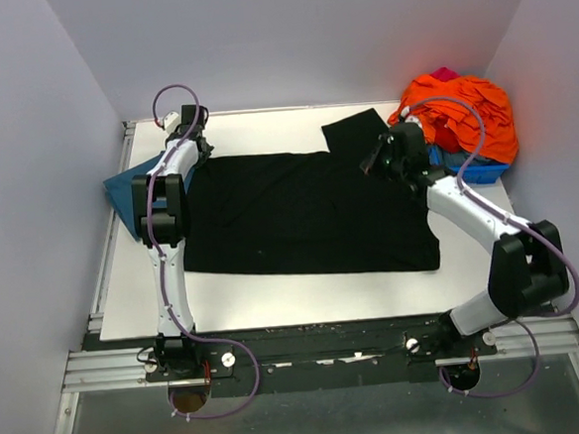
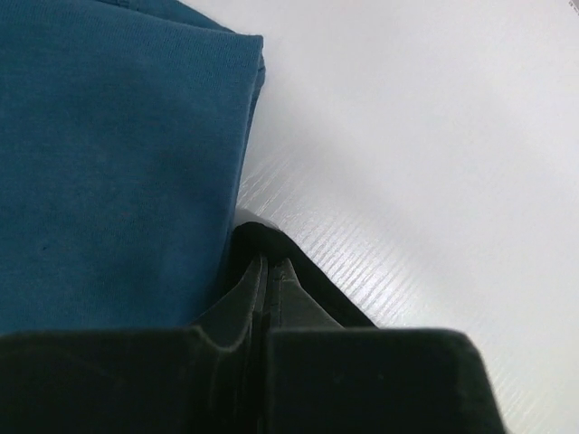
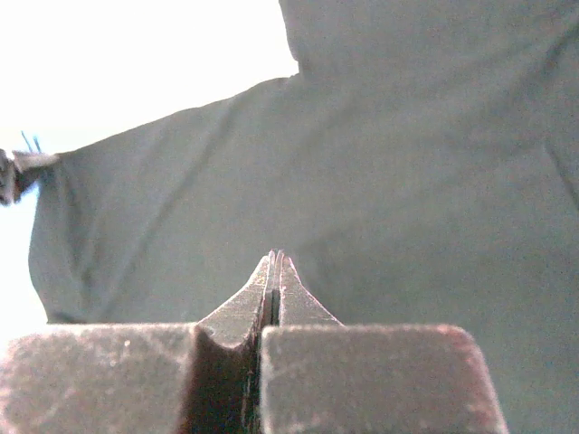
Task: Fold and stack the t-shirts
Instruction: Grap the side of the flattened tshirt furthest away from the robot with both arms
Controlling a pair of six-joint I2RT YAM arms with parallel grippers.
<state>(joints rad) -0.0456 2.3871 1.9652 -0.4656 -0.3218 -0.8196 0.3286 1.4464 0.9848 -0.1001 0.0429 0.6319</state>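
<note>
The large black t-shirt [image 1: 309, 211] lies spread flat on the white table [image 1: 275, 297], with one sleeve [image 1: 355, 133] angled off at the back. No floral print shows. The teal-blue t-shirt [image 1: 126, 187] lies at the left edge, partly under my left arm. My left gripper [image 1: 194, 149] is at the black shirt's back-left corner. In the left wrist view it [image 2: 272, 262] is shut, with an edge of black cloth [image 2: 339, 307] at its tips and teal cloth [image 2: 109, 163] beside it. My right gripper [image 1: 375, 159] is shut and hangs above the black shirt [image 3: 407, 163] near the sleeve, its jaws [image 3: 275, 255] holding nothing.
A heap of orange cloth [image 1: 466, 115] with a bit of pink fills a small blue bin [image 1: 480, 174] at the back right corner. White walls close in the table on three sides. A metal rail [image 1: 319, 349] carries both arm bases along the near edge.
</note>
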